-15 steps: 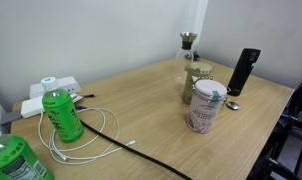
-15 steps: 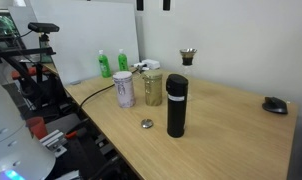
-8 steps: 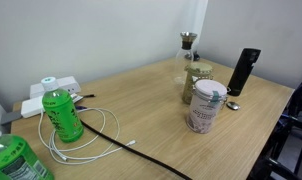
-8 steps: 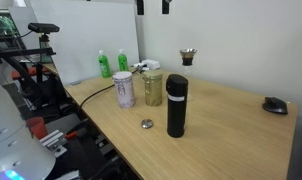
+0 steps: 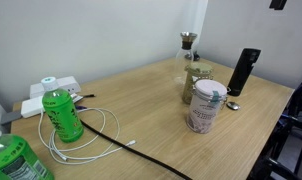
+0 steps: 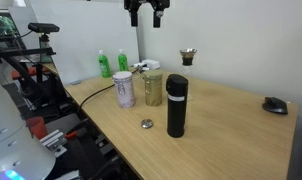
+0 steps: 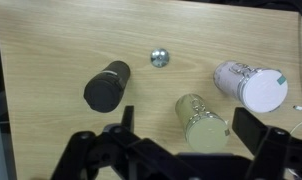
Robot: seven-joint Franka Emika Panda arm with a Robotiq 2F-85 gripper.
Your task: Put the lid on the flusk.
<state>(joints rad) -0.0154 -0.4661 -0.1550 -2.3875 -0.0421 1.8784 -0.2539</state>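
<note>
Arm hangs high above table, wrist pointing down, jaws spread wide, empty

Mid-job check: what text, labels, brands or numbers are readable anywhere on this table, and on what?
No text reads clearly in any view.
On the tin can: pink-and-white print, too blurred to read.
On the green bottle: label too small to read.
On the black column: a white band, no readable text.

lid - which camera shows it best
The wrist view. It looks straight down on the lid, which lies alone on bare wood, well apart from the black column and the tin can. In both exterior views it is only a small speck on the table near the black column, too small for detail.
</note>
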